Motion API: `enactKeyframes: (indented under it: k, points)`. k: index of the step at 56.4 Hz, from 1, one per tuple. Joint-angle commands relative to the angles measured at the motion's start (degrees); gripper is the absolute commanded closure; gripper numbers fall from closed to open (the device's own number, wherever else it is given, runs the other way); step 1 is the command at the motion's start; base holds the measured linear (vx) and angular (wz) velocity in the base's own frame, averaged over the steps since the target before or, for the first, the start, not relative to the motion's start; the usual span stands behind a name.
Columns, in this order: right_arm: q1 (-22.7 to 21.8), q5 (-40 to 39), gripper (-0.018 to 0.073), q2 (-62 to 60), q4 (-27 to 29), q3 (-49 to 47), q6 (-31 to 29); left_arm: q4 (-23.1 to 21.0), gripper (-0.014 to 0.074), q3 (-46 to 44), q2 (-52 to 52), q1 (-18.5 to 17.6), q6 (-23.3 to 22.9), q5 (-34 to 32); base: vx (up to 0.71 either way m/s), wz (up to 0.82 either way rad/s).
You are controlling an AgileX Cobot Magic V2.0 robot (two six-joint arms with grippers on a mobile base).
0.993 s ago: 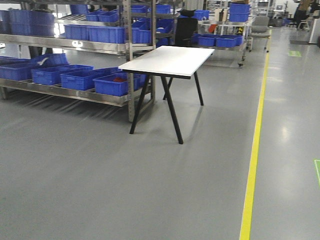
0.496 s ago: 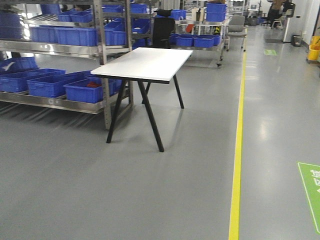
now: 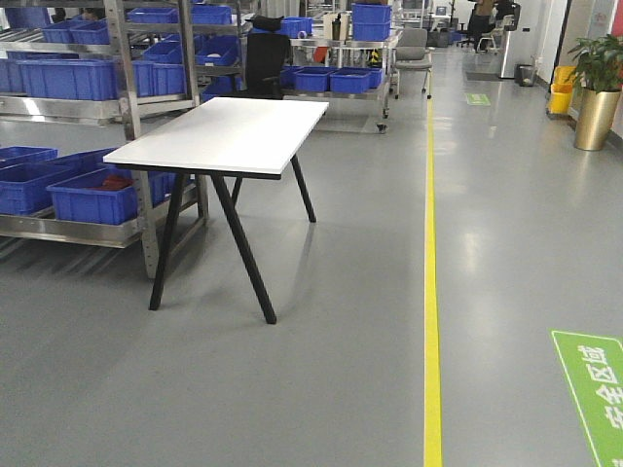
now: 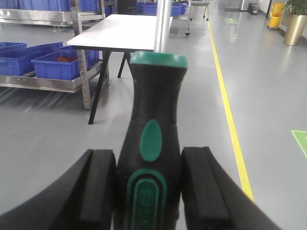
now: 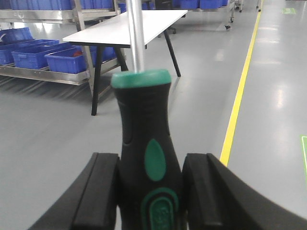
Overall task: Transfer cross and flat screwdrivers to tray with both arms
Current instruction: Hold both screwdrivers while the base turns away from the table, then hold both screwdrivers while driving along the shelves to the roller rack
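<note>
Your left gripper (image 4: 149,191) pinches the black-and-green handle of the first screwdriver (image 4: 154,110) between its pads, and your right gripper (image 5: 151,191) clamps the second screwdriver (image 5: 143,120) the same way. Both silver shafts run off the top edge, tips unseen, so you cannot tell cross from flat. Beyond them stands a white table (image 3: 229,131).

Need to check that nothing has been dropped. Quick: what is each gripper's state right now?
Left gripper: closed on a black-and-green screwdriver.
Right gripper: closed on a second screwdriver, also black and green.
</note>
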Motion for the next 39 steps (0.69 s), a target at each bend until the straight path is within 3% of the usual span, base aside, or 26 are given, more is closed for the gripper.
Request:
enactKeyframes:
  k: [1,20,39]
  points:
    - [0.0,-5.6,0.0567,0.6,-0.3,-1.7,-0.3,-0.8,0.0602,-1.3,0.7,0.0,-0.5,-5.4,0.51,-0.09]
    - [0.0,-5.6,0.0567,0.6,-0.2,-1.7,-0.3,-0.8,0.0602,-1.3,0.7,0.0,-0.5,-5.4,0.52,0.14]
    - [0.0,-5.5,0.0567,0.6,-0.2,-1.7,-0.3,-0.8,0.0602,-1.3,0.7,0.0,-0.5,-5.4,0.54,0.56]
